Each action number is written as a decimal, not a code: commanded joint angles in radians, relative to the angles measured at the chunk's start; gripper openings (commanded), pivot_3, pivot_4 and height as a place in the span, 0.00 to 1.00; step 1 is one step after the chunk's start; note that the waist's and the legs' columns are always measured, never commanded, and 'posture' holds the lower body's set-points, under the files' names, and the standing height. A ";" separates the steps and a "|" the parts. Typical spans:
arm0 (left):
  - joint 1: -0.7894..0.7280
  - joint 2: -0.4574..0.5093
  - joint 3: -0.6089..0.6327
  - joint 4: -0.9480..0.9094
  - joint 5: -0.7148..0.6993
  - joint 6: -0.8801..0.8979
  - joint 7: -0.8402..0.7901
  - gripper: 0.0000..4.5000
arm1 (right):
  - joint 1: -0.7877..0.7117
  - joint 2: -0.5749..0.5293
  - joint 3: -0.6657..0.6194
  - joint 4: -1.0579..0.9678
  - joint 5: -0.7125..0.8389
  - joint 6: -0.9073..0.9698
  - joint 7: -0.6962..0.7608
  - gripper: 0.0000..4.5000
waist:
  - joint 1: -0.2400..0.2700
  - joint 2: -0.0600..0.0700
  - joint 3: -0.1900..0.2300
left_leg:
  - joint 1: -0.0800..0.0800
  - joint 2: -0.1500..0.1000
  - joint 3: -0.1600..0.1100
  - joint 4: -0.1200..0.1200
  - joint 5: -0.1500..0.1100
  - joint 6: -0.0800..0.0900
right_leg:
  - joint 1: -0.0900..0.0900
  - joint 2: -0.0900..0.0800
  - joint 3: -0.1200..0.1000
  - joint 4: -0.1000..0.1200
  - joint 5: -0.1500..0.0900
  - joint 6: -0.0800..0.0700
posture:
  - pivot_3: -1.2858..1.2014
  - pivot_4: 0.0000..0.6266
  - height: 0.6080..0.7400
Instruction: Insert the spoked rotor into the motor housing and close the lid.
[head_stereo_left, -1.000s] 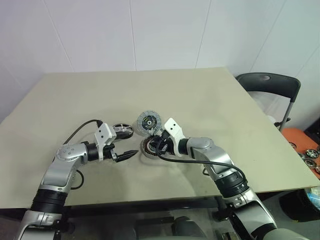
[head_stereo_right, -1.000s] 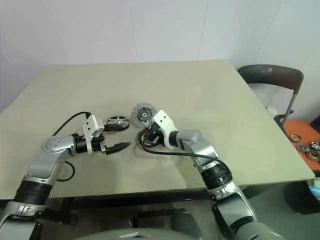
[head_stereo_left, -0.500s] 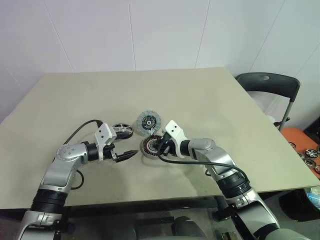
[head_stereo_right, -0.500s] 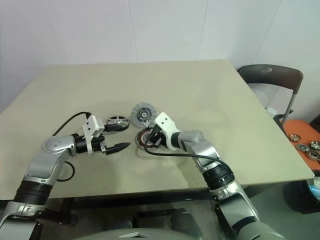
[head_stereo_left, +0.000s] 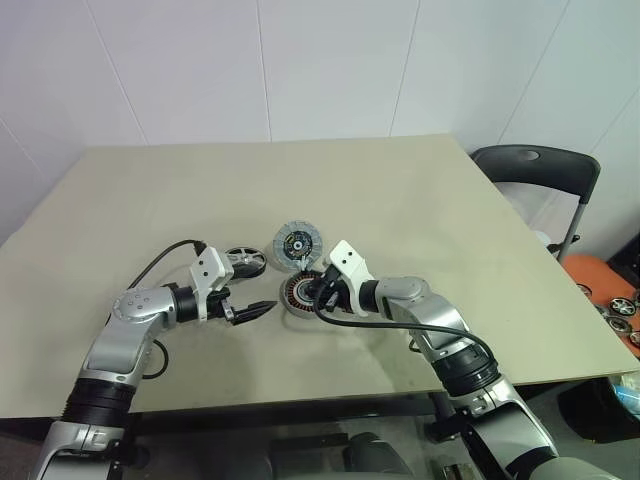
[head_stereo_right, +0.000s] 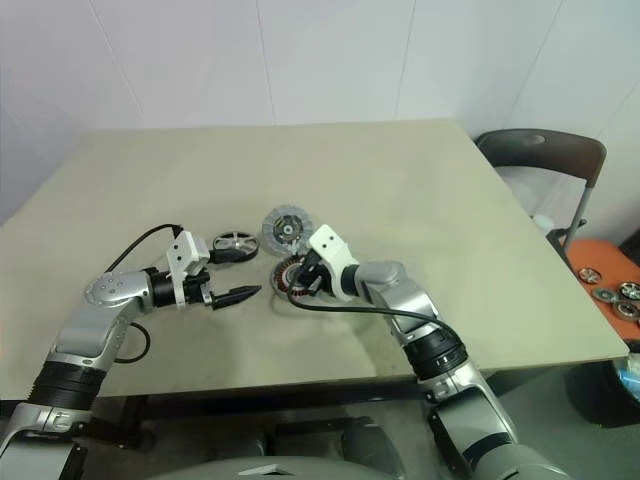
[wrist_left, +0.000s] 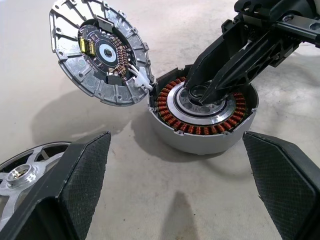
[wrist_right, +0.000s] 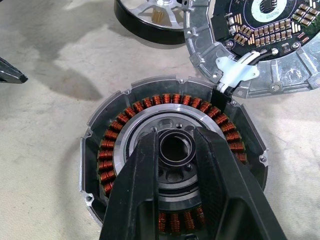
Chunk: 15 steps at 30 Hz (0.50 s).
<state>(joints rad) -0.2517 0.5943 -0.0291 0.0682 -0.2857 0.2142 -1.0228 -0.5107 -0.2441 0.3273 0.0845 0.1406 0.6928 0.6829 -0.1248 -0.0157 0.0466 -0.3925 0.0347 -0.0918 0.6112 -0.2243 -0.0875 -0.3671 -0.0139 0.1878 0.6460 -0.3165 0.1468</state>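
Observation:
The motor housing (head_stereo_left: 298, 293), a round ring lined with copper windings, sits on the table near its front middle. Its lid (head_stereo_left: 297, 243), a ribbed grey disc, stands tilted open at the housing's far edge, joined to it by a white clip (wrist_right: 235, 67). The spoked rotor (head_stereo_left: 243, 262) lies flat just left of the lid. My right gripper (wrist_right: 175, 135) reaches down into the housing, its fingers shut on either side of the silver centre hub (wrist_left: 200, 95). My left gripper (head_stereo_left: 262, 307) hovers open just left of the housing, with nothing between its fingers.
The beige table (head_stereo_left: 430, 200) stretches wide behind and to both sides of the parts. A dark chair (head_stereo_left: 535, 165) stands beyond the table's right edge. Further right on the floor lies an orange surface (head_stereo_left: 610, 290) with loose wheel-like parts.

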 joint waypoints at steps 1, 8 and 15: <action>-0.021 -0.001 -0.005 -0.011 0.002 -0.011 -0.002 1.00 | -0.005 0.008 -0.008 -0.007 0.010 0.007 0.003 0.15 | 0.000 0.000 0.000 | 0.000 0.000 0.000 0.000 0.000 0.000 | 0.000 0.000 0.000 0.000 0.000 0.000 | 0.52 0.00 1.00; -0.019 0.001 -0.010 -0.004 0.007 -0.016 -0.002 1.00 | -0.005 0.025 -0.014 -0.007 0.021 0.014 0.006 0.15 | 0.000 0.000 0.000 | 0.000 0.000 0.000 0.000 0.000 0.000 | 0.000 0.000 0.000 0.000 0.000 0.000 | 0.52 0.00 1.00; -0.018 0.002 -0.012 -0.002 0.010 -0.018 -0.004 1.00 | -0.003 0.038 -0.029 -0.005 0.030 0.016 0.004 0.15 | -0.001 0.000 0.000 | 0.000 0.000 0.000 0.000 0.000 0.000 | 0.000 0.000 0.000 0.000 0.000 0.000 | 0.52 0.00 1.00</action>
<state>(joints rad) -0.2517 0.5934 -0.0466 0.0768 -0.2729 0.2101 -1.0232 -0.5081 -0.2213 0.3077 0.0878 0.1486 0.7125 0.6834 -0.1257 -0.0157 0.0467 -0.3926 0.0348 -0.0918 0.6109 -0.2243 -0.0875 -0.3673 -0.0139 0.1878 0.6460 -0.3165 0.1468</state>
